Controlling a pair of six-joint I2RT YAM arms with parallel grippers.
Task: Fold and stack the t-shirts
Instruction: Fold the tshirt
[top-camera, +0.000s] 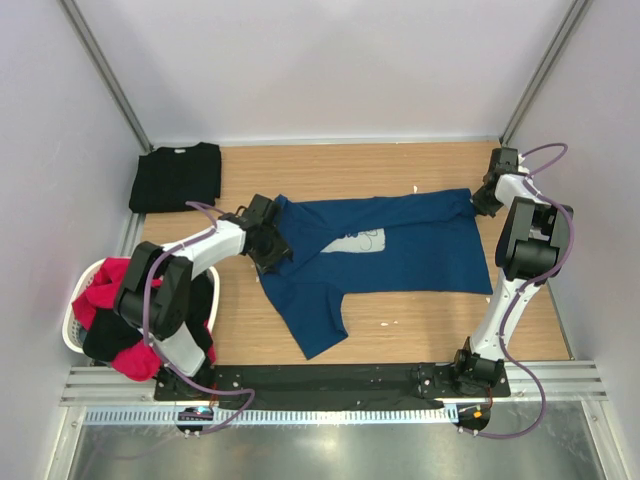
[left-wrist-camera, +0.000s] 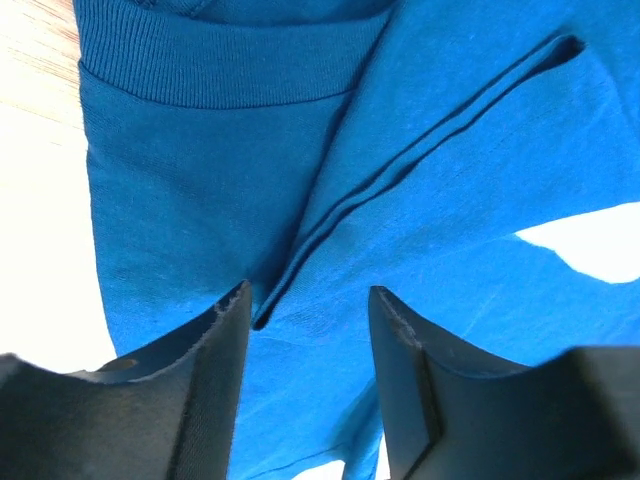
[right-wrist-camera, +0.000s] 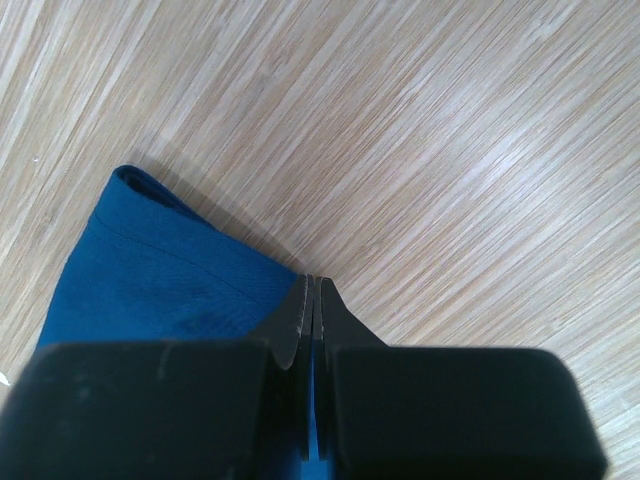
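Note:
The navy blue t-shirt (top-camera: 420, 250) lies spread across the wooden table, its pale print (top-camera: 362, 239) partly covered by a fold and one sleeve pointing toward the near edge. My left gripper (top-camera: 272, 245) hovers low at the collar end. In the left wrist view its jaws (left-wrist-camera: 308, 292) stand apart over a fabric fold just below the ribbed collar (left-wrist-camera: 220, 75). My right gripper (top-camera: 487, 200) is at the shirt's far right corner. In the right wrist view it (right-wrist-camera: 312, 280) is shut, with blue cloth (right-wrist-camera: 150, 270) pinched between the fingers. A folded black t-shirt (top-camera: 177, 176) rests at the back left.
A white basket (top-camera: 72, 310) off the table's left edge holds a red t-shirt (top-camera: 105, 290) and a black one (top-camera: 105, 340). Walls enclose the table at the back and on both sides. A metal rail runs along the near edge.

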